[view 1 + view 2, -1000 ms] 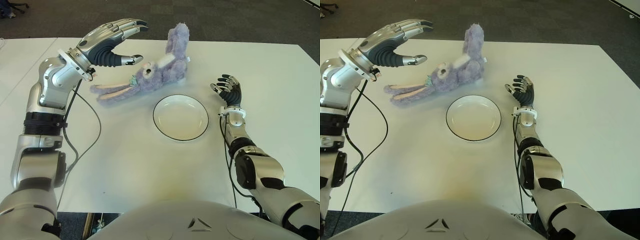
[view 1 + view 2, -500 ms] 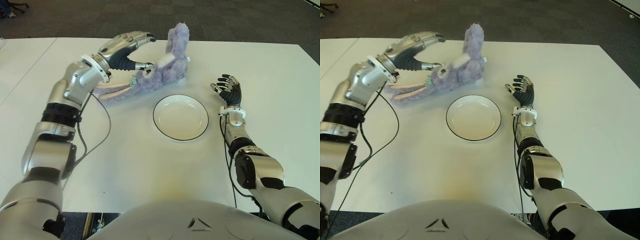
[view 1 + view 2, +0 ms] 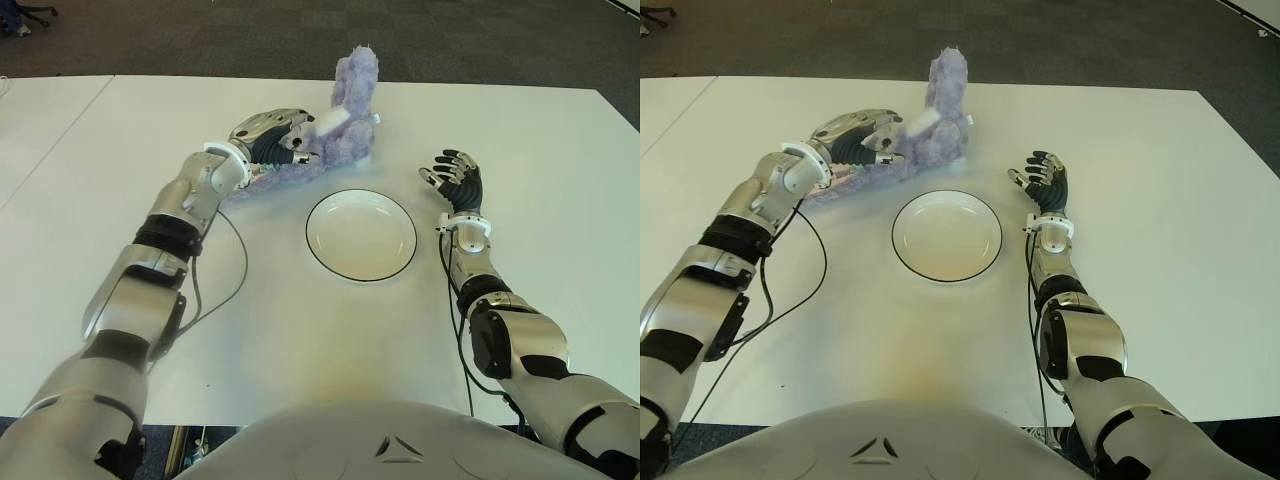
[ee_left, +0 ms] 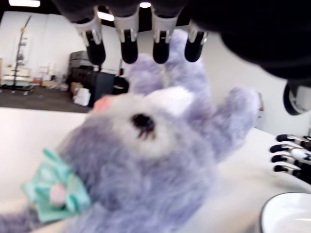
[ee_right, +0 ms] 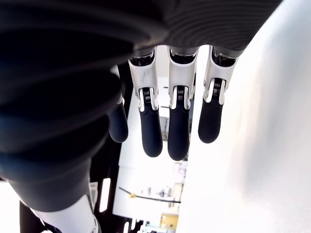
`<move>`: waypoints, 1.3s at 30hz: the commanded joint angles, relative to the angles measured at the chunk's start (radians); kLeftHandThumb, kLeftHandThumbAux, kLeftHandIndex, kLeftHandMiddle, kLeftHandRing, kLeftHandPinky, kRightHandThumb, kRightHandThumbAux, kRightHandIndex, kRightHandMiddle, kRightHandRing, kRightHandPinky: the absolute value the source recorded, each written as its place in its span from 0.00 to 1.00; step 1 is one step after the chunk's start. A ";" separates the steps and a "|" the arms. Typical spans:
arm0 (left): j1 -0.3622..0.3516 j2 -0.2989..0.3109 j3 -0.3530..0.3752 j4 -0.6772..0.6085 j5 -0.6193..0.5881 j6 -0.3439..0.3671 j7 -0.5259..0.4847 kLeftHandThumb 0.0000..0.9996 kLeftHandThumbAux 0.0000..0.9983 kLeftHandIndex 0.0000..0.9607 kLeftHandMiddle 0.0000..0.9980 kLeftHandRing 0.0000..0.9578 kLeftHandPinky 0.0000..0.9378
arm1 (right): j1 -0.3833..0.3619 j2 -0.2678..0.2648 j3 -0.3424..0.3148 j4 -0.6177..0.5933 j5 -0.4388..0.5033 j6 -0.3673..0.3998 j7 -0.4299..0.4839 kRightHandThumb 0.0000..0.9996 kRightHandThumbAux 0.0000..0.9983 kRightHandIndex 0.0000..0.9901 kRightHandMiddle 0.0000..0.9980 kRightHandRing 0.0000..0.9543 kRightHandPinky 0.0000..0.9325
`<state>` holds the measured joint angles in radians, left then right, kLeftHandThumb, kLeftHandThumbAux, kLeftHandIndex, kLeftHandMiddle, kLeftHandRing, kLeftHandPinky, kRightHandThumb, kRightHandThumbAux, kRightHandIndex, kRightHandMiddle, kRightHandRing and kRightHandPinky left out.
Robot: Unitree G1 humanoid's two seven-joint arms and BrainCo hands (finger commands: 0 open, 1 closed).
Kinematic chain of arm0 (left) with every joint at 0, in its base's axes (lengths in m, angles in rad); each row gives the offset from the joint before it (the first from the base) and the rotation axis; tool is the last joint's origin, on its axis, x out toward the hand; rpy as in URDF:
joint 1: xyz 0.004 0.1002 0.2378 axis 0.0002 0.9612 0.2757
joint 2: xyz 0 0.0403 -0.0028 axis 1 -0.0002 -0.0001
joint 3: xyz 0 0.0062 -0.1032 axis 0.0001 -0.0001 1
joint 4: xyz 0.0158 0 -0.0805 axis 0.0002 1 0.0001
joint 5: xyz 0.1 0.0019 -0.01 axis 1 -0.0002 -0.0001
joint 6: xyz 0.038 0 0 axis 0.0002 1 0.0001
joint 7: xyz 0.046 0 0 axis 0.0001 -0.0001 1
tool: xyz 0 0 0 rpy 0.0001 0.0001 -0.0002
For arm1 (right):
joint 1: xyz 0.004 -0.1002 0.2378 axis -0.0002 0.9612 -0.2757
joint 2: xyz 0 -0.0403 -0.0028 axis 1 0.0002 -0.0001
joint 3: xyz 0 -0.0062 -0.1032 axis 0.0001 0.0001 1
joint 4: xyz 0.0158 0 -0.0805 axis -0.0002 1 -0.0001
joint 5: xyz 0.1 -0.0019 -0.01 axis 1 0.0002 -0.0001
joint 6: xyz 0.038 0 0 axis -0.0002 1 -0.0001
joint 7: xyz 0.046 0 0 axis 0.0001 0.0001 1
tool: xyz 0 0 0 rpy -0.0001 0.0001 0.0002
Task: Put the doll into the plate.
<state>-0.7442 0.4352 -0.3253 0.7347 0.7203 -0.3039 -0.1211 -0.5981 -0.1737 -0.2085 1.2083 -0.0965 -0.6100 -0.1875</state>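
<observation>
Left hand [image 3: 272,138] over purple doll [image 3: 335,135], fingers arched above its head, not clamped. Plate [image 3: 361,235] empty. Right hand [image 3: 455,180] beside plate, fingers loosely spread. No writing legible.

White table [image 3: 300,330] is carrying two things: purple plush doll [image 3: 345,140] lying at the far side, white plate [image 3: 361,235] with dark rim sitting just in front of it, nearer the robot.
</observation>
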 commanded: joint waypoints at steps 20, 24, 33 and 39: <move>-0.043 -0.151 -0.095 0.355 -0.015 0.113 0.149 0.18 0.34 0.00 0.00 0.00 0.00 | 0.217 0.086 0.018 0.148 -0.014 0.120 0.000 0.17 0.82 0.27 0.33 0.35 0.35; -0.045 -0.146 -0.105 0.358 -0.005 0.123 0.157 0.15 0.32 0.00 0.00 0.00 0.00 | 0.218 0.086 0.019 0.148 -0.014 0.120 0.003 0.17 0.82 0.26 0.33 0.35 0.35; -0.055 -0.121 -0.124 0.341 0.011 0.199 0.203 0.14 0.34 0.00 0.00 0.00 0.00 | 0.219 0.085 0.023 0.148 -0.017 0.121 0.000 0.16 0.82 0.25 0.33 0.35 0.34; -0.031 -0.136 -0.119 0.339 0.001 0.228 0.262 0.16 0.36 0.00 0.00 0.00 0.00 | 0.216 0.085 0.018 0.148 -0.011 0.123 0.005 0.19 0.82 0.27 0.33 0.35 0.35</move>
<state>-0.8465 0.3078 -0.4173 1.0441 0.7093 -0.1211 0.1102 -0.5981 -0.1742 -0.2020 1.2083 -0.0962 -0.6098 -0.1910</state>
